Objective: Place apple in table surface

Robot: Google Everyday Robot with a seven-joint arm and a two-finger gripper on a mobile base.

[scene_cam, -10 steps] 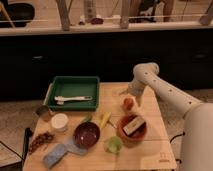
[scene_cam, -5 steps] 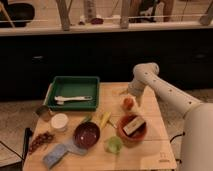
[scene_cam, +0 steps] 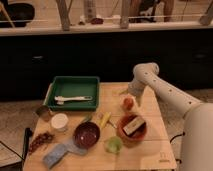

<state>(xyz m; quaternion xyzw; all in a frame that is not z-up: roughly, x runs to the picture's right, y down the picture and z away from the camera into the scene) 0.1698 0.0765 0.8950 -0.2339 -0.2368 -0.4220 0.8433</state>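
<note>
The apple (scene_cam: 128, 103), small and orange-red, sits on the light wooden table surface (scene_cam: 150, 145) near its right middle. My gripper (scene_cam: 131, 93) is at the end of the white arm, just above and touching or nearly touching the apple's top. The arm comes in from the lower right and bends over the table's far right corner.
A green tray (scene_cam: 74, 92) with a white utensil stands at the back left. A terracotta bowl (scene_cam: 132, 128) with a box in it, a green cup (scene_cam: 114, 145), a dark red bowl (scene_cam: 86, 134), a banana (scene_cam: 104, 120), a white cup (scene_cam: 59, 121) and a blue cloth (scene_cam: 56, 153) lie along the front.
</note>
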